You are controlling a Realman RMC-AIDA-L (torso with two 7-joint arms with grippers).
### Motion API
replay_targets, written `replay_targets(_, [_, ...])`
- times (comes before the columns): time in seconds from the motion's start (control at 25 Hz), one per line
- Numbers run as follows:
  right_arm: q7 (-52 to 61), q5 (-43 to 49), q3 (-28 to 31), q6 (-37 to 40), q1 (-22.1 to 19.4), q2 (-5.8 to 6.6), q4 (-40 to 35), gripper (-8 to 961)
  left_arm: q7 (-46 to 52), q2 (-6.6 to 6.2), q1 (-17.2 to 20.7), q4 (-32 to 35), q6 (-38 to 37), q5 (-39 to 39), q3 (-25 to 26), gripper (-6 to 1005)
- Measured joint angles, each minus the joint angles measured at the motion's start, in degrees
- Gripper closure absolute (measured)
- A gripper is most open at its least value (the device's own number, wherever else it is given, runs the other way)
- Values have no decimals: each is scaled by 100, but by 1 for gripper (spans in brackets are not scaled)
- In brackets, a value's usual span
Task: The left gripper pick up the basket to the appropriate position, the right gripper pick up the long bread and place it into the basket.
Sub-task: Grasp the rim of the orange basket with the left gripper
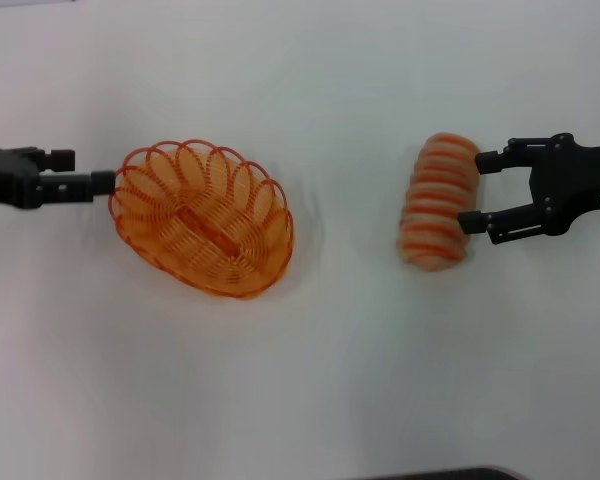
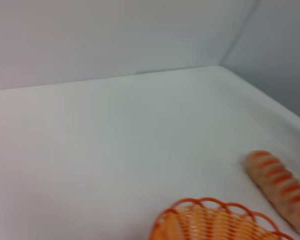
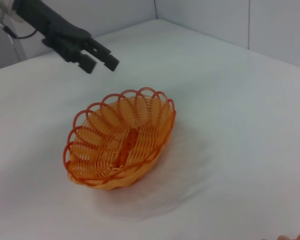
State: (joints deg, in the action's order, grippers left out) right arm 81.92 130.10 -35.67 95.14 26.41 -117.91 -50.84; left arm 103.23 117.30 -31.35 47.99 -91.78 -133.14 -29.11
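Observation:
The orange wire basket [image 1: 200, 215] stands on the white table at centre left; it also shows in the right wrist view [image 3: 121, 145] and, by its rim, in the left wrist view [image 2: 215, 220]. It holds nothing. My left gripper [image 1: 90, 172] is at the basket's left rim, fingers wide apart; in the right wrist view [image 3: 99, 62] it is just clear of the rim. The long bread [image 1: 438, 202] lies at the right, striped, lengthwise away from me; it also shows in the left wrist view [image 2: 282, 190]. My right gripper [image 1: 483, 191] is open, its fingertips above the bread's right side.
The white table [image 1: 310, 380] runs between basket and bread. Pale walls meet in a corner behind it [image 2: 225, 55]. A dark edge [image 1: 440, 473] shows at the bottom of the head view.

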Motion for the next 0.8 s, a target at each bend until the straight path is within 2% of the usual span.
replay_targets(0.2, [11, 4, -1, -5, 19, 45, -8, 29, 961, -41, -255, 83, 449, -34, -608, 136])
replay_targets(0.4, [21, 6, -2, -5, 22, 63, -11, 29, 1693, -57, -543, 478, 646, -296, -1356, 136])
replay_targets(0.56, [23, 7, -1, -5, 22, 66, -14, 29, 2013, -32, -779, 576, 728, -611, -1612, 136])
replay_targets(0.64, [25, 7, -8, -4, 21, 67, -14, 29, 2307, 26, -1035, 584, 863, -1036, -1880, 137])
replay_targets(0.8, [28, 7, -23, 1, 9, 77, -14, 29, 2581, 98, -1247, 556, 1060, -1552, -2221, 137])
